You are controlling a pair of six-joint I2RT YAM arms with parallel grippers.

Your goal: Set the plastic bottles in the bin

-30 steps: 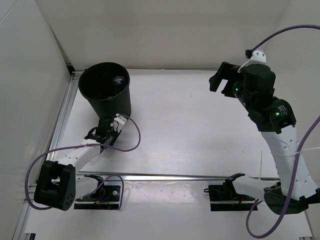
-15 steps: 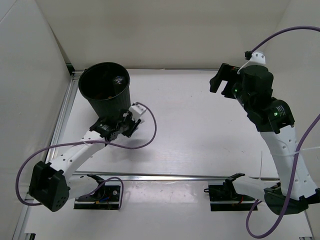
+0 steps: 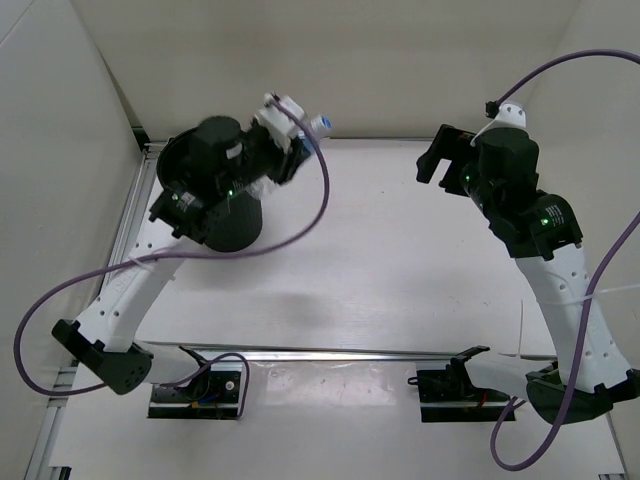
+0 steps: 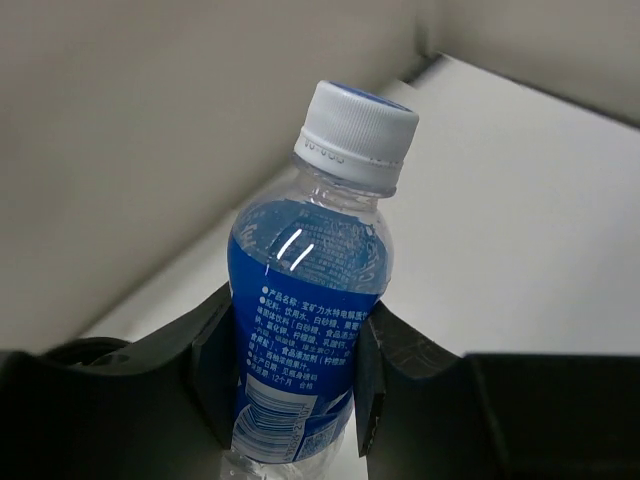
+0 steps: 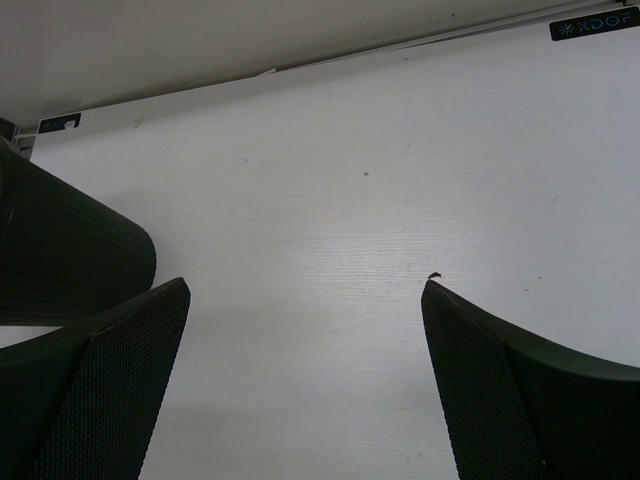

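Lift is the news on the left. A second ago the left claw [image 3: 293, 135] sat low on the worktop [image 3: 400, 260] at the foot of the bin [image 3: 238, 228]. Now the arm is reared up high across the bin's mouth, and the claw is clenched on a blue-labelled bottle [image 4: 310, 290]. The wrist view shows the pads [image 4: 212, 355] pressed to both sides of the label, with the white cap pointing up and away toward the back wall [image 3: 350, 60]. So the pick is done and the carry is under way. What is left, by my reading, is to bring the bottle squarely over the opening and let go. From above, the cap shows just past the bin's right rim. The arm's height makes it hard to tell how the bottle truly stands over the mouth, which the arm hides.

The left wall [image 3: 60, 150] stands close beside the bin, so any correction is better made from the right, where the worktop lies open. The purple cable [image 3: 326, 200] loops out over that space. Farther right, the right claw [image 3: 440, 162] hangs released, jaws wide, well apart from the bin and facing it. It has scarcely shifted. No other bottle shows on the worktop.
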